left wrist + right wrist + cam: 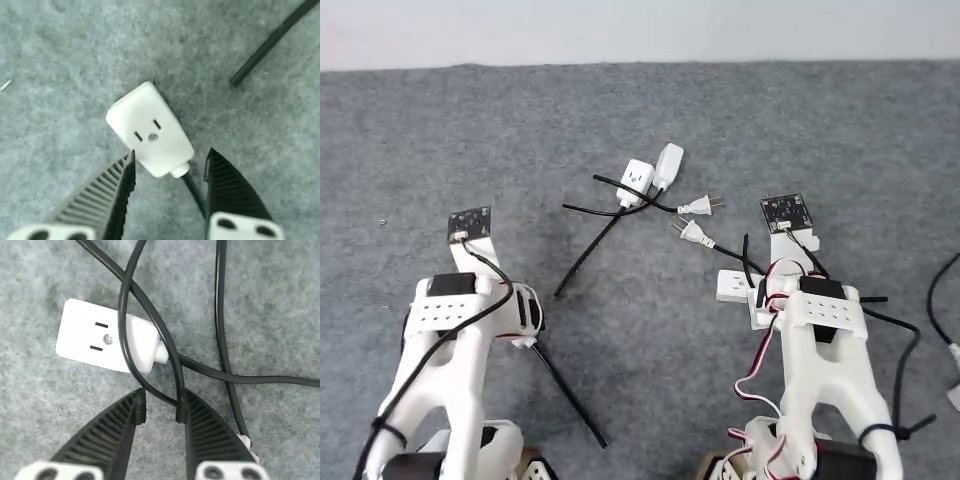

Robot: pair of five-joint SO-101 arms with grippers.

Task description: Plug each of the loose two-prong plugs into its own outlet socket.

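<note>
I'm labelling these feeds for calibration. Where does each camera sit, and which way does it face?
High view: fixed above the grey carpeted table, looking down; white left arm and right arm show.
Left wrist view: on the left wrist, looking down past the open left gripper at a white outlet socket.
Right wrist view: on the right wrist, looking down past the right gripper at a second white outlet socket under black cords.
Shared: high view also shows the second white outlet socket, beside the right arm.
</note>
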